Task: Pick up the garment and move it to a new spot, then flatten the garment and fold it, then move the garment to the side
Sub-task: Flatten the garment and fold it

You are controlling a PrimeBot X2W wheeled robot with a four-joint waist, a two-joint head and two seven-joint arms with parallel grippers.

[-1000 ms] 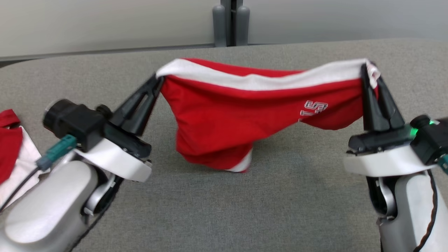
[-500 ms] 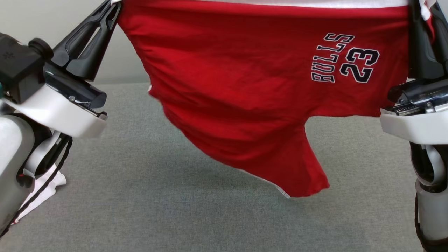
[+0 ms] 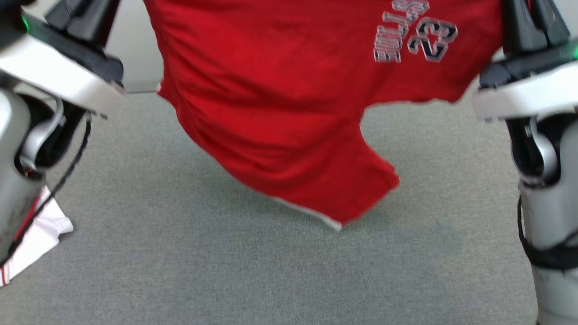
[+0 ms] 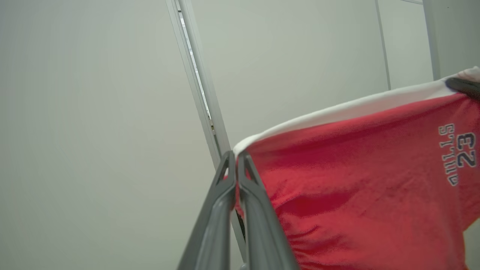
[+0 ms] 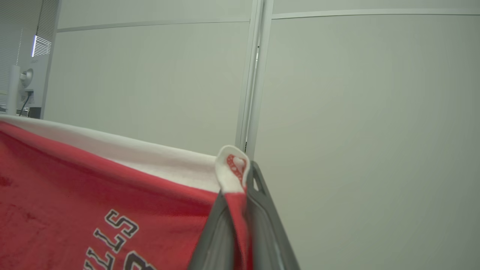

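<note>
Hanging stretched between two raised robot grippers is a red knit garment with a white band along its top edge. In the head view it fills the picture from 12 o'clock to the centre. Its lowest corner droops toward 6 o'clock, just over a grey fabric-covered table; whether it touches cannot be told. Blurred dark lettering with the number 23 sits at 1 o'clock.

The left gripper, seen in the left wrist view, has its two long dark fingers pressed together on the garment's left top corner. The right gripper, seen in the right wrist view, is clamped the same way on the right top corner, with a curl of white band sticking up past its tips.

A crumpled white and red cloth lies on the table at 8 o'clock. Pale wall panels stand behind.
</note>
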